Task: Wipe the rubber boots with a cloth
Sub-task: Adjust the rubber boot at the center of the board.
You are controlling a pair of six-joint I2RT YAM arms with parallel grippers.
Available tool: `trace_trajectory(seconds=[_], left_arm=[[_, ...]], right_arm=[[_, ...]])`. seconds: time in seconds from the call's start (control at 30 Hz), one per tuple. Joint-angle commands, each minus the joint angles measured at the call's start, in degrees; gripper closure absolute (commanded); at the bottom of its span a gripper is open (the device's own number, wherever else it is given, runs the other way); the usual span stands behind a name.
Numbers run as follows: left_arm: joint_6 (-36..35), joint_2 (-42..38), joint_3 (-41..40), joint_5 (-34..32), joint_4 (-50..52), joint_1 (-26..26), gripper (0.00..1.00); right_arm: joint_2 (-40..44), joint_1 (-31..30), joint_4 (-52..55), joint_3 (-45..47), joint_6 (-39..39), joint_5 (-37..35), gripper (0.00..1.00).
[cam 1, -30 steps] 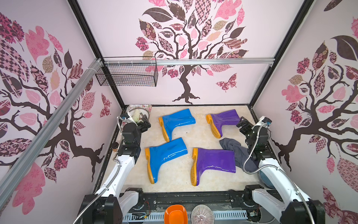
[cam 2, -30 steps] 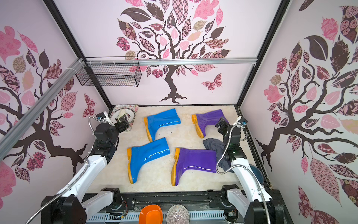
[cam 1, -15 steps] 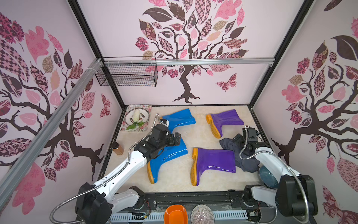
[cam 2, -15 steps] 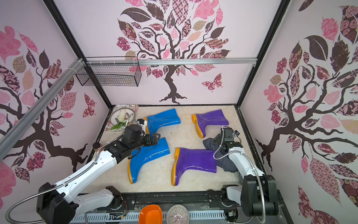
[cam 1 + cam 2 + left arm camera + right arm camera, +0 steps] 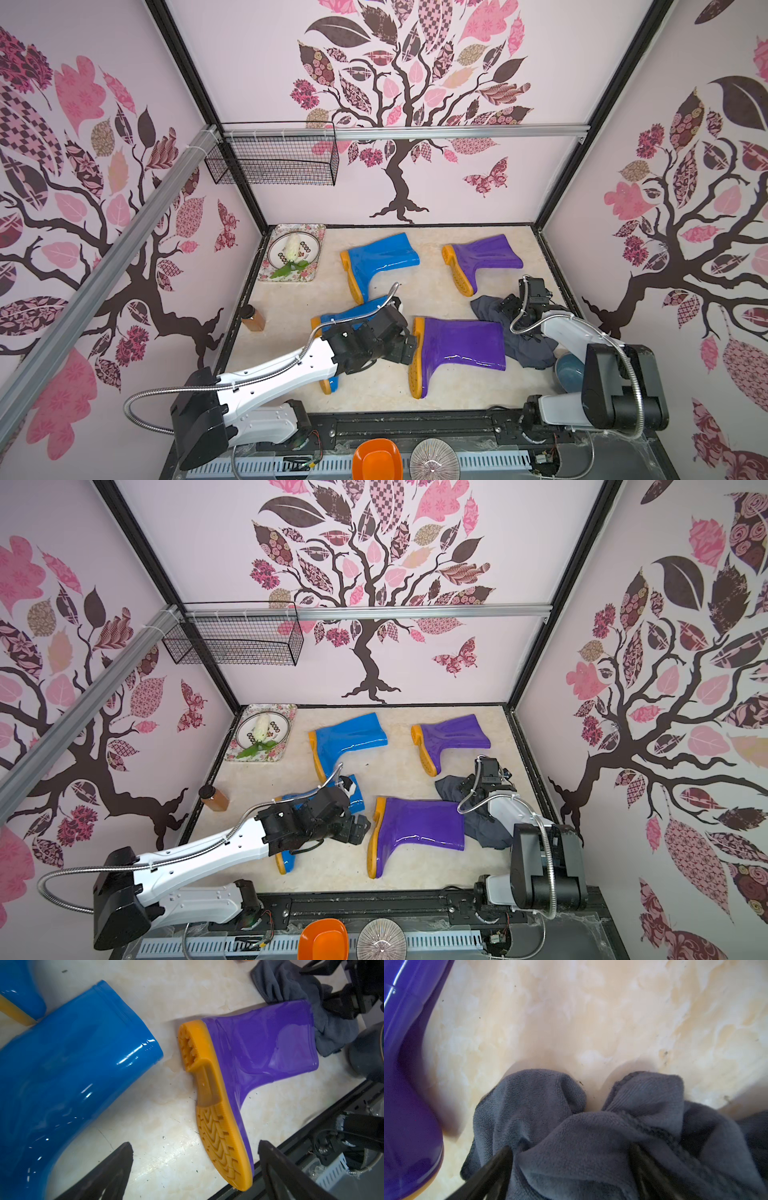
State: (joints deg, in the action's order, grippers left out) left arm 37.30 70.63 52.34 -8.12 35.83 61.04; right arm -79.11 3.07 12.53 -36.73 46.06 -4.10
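1. Right gripper point(image 5: 571, 1147): jaws wide apart, straddling a raised cloth point(image 5: 591, 1130) fold, nothing pinched yet.
2. Left gripper point(image 5: 194, 1142): wide apart, empty, between blue boot point(image 5: 62, 1064) and purple boot point(image 5: 259, 1043).
3. Crumpled at table's point(image 5: 374, 390) right edge beside purple boot; probably soft and light, best pinched by a fold.

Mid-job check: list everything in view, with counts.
blue boots: 2, blue, left half
purple boots: 2, purple, right half
cloth: 1, dark grey, beside near purple boot
tray: 1, floral, back-left corner, holding plate
bottle: 1, brown, left edge
wire basket: 1, black, back wall
orange bowl: 1, orange, front edge
dish: 1, pale striped, front edge
blue bowl: 1, dark blue, right edge
left fingers: 2, black, apart, holding nothing
right fingers: 2, black, apart, straddling cloth
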Motion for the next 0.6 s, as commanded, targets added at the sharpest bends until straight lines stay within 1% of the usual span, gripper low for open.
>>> trace_trajectory(seconds=[0.0, 0.1, 0.17, 0.23, 0.3, 0.37, 0.43, 0.57], left_arm=[[3.9, 2.3, -2.2, 0.4, 0.9, 3.7, 0.03], [5.3, 4.3, -3.3, 2.1, -0.7, 5.3, 0.04], [5.4, 5.6, -3.3, 2.2, -0.8, 6.0, 0.04], [5.6, 6.9, -3.0, 1.7, -0.8, 6.1, 0.04], [5.7, 8.3, -3.2, 2.8, -2.1, 6.1, 0.04], [6.3, 10.2, -2.6, 3.7, -2.9, 6.3, 0.05], [6.6, 11.5, -2.1, 3.8, -3.6, 6.9, 0.07], [7.2, 13.2, -1.2, 4.2, -5.1, 7.5, 0.07]], right_arm=[[-0.7, 0.1, -1.9, 1.9, 2.2, 1.7, 0.17], [-0.6, 0.1, -3.4, 3.3, 2.2, 2.9, 0.28], [-0.2, 0.1, -3.9, 3.6, 1.8, 3.4, 0.33], [0.7, 0.1, -3.9, 3.8, 1.4, 3.1, 0.42], [2.1, 0.1, -4.3, 4.4, 1.5, 3.1, 0.5], [3.4, 0.1, -4.8, 4.9, 1.7, 3.5, 0.6], [4.6, 0.1, -4.8, 5.0, 1.7, 3.6, 0.65], [6.4, 0.1, -4.8, 5.1, 1.0, 4.1, 0.78]])
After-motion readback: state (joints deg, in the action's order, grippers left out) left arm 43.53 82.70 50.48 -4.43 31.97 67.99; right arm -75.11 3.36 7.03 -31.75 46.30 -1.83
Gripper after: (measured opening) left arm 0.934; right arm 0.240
